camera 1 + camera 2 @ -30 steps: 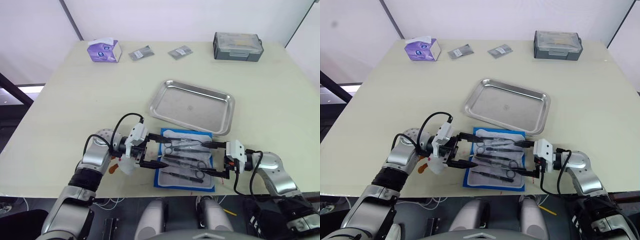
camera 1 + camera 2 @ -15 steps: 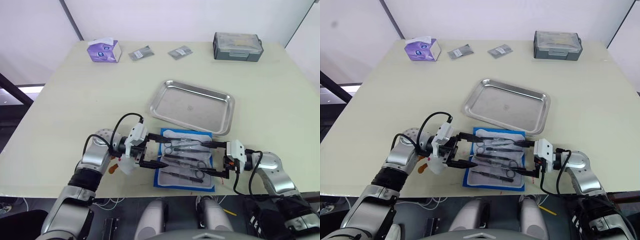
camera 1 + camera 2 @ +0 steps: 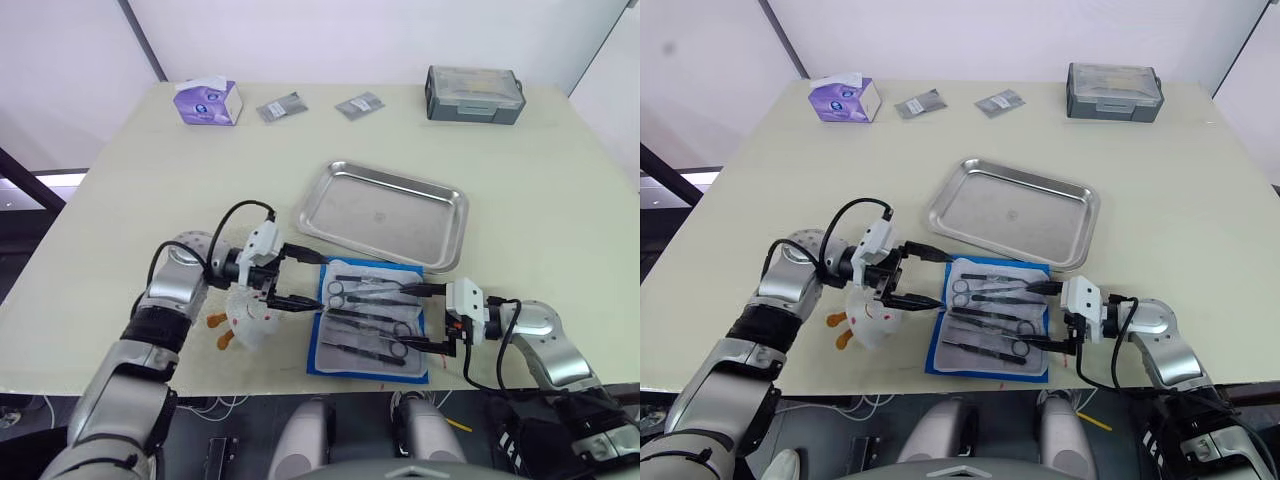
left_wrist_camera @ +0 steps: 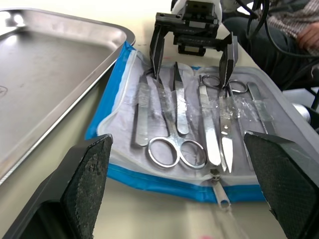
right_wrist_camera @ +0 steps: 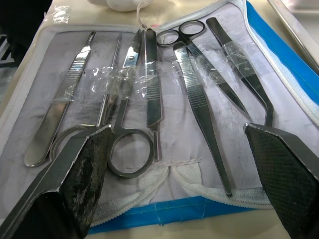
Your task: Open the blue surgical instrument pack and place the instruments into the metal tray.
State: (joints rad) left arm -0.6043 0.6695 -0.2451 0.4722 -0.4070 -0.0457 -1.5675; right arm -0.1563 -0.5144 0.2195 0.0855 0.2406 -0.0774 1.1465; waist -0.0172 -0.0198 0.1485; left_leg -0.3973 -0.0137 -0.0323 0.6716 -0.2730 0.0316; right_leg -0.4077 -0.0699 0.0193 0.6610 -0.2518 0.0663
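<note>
The blue surgical instrument pack lies unzipped on the desk just beside the empty metal tray, instruments taped to its lining; the left pincer and right pincer flank it, both spread wide, holding nothing, apparently ready to pick.

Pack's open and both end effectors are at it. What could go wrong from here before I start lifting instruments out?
The instruments lie under clear tape strips on the lining, so lifting one may drag the whole blue surgical instrument pack along. They lie close and overlapping, so the open right end effector could catch two. The pack sits near the table's front edge; a tug might slide it off instead of toward the metal tray.
</note>
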